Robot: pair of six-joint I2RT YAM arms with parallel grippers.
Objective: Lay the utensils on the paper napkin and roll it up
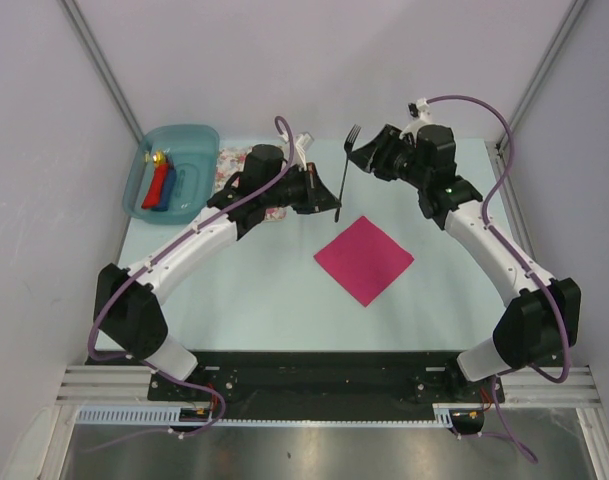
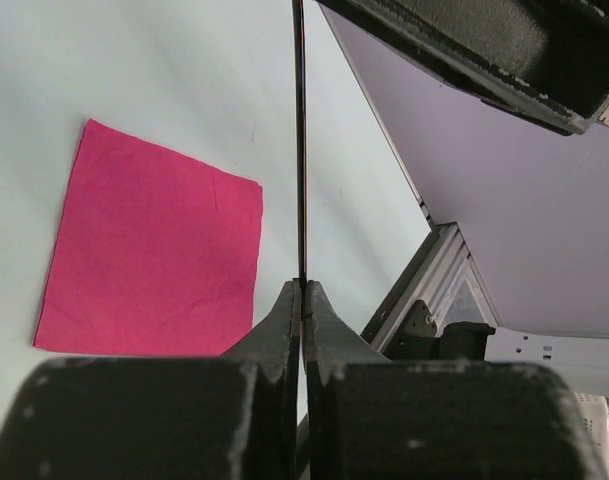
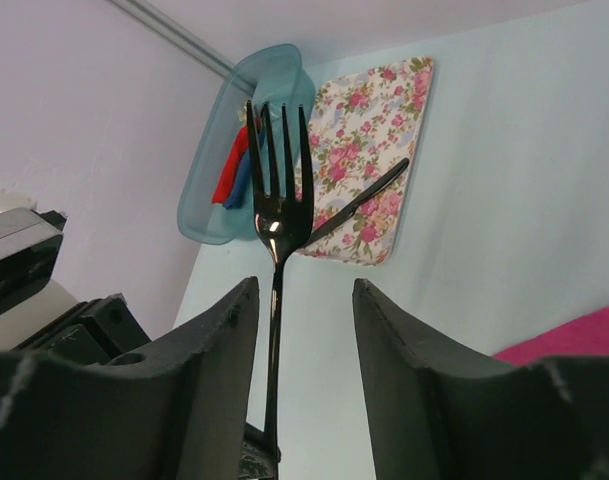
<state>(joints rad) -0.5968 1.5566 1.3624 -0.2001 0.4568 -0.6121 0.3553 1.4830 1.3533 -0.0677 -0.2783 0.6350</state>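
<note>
While the table knife (image 3: 359, 203) is being left across the floral cloth (image 1: 227, 166) at the far left, the fork (image 1: 346, 170) is being held off the table by the left gripper (image 1: 334, 207), which is clamped tight on its handle end (apparently for a hand-over). The magenta paper napkin (image 1: 364, 258) is being left bare, flat mid-table. The fork's neck is being straddled by the right gripper (image 3: 304, 300), jaws partly apart, neither pad touching.

The paper napkin (image 1: 364, 259) is plain magenta-pink, the fork (image 1: 345, 172) glossy black. At ten o'clock lie a white cloth (image 3: 369, 150) with pink roses, a teal bin (image 1: 180, 139), and red and blue rolls (image 1: 162, 188).
</note>
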